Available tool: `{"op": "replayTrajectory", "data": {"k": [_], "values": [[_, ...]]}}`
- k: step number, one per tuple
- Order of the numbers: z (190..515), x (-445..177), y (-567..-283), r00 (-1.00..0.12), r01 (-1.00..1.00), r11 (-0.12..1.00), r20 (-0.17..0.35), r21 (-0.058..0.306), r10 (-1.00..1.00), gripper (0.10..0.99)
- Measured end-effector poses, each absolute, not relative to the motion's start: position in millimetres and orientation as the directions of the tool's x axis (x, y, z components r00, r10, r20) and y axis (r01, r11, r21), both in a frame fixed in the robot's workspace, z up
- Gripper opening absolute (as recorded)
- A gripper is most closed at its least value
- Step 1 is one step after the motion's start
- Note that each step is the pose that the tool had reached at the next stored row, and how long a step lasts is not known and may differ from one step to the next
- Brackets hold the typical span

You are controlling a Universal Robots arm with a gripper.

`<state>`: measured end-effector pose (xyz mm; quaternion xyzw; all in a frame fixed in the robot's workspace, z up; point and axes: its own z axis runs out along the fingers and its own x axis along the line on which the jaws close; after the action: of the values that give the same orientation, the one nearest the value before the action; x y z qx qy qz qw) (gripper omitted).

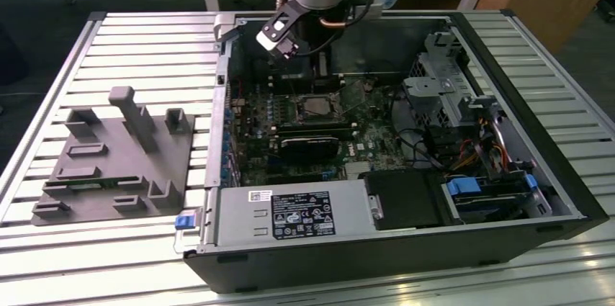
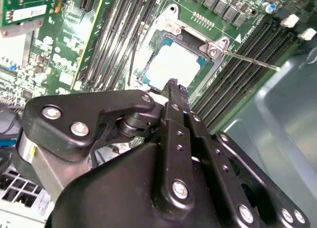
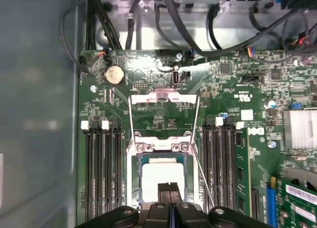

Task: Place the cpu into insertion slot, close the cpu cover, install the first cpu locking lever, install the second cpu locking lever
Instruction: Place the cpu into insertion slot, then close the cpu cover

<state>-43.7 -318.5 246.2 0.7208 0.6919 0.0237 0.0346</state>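
Observation:
The cpu (image 3: 158, 174) lies flat in the square socket on the green motherboard, its pale metal top up; it also shows in the second wrist view (image 2: 174, 66) and the exterior view (image 1: 313, 106). The cpu cover (image 3: 163, 95) stands swung open beyond the socket, its open centre showing the board. A thin wire locking lever (image 3: 202, 172) runs unlatched along one side of the socket, and sticks out as a rod (image 2: 250, 59). My gripper (image 3: 170, 189) hovers just above the cpu's near edge, shut, with nothing seen between its fingers; its black fingertips (image 2: 172, 85) point at the chip.
The open computer case (image 1: 567, 176) sits on a slatted metal table. Memory slots (image 3: 101, 168) flank the socket, and black cables (image 3: 188, 25) cross the far end of the board. A power supply (image 1: 288, 214) and drive bay (image 1: 480, 191) fill the near side. A grey fixture plate (image 1: 115, 165) lies to the exterior view's left.

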Motion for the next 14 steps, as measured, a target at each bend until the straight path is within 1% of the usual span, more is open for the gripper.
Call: {"op": "replayTrajectory", "data": {"k": [14], "values": [[250.3, -43.7, -318.5, 0.042, 0.996, -0.04, -0.014, 0.084, 0.999, 0.106]]}}
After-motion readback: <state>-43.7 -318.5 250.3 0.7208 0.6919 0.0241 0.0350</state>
